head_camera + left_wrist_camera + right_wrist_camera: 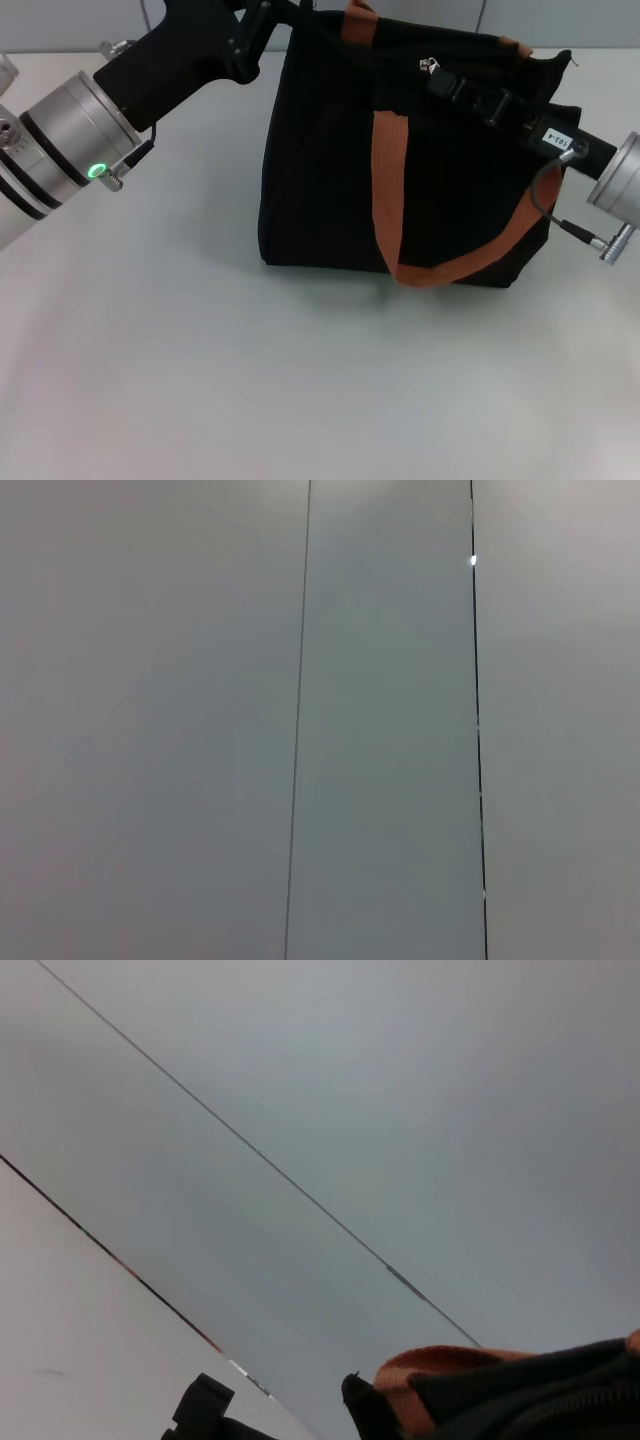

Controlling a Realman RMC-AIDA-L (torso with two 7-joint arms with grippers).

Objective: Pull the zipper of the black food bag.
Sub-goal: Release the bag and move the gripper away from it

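The black food bag (330, 180) stands upright at the back middle of the table, with brown-orange strap handles (388, 180) looping down its face. The silver zipper pull (430, 66) sits on the bag's top edge, right of the middle. My right gripper (441, 80) reaches in from the right along the top edge, right beside the pull. In the right wrist view its two dark fingertips (200, 1405) stand apart with nothing between them, next to the bag's strap (440, 1365). My left gripper (283, 14) is at the bag's top left corner.
The pale table (200, 380) stretches out in front of the bag. Grey wall panels stand behind it and fill the left wrist view (380, 720). A cable (545, 205) hangs from my right wrist beside the bag's right side.
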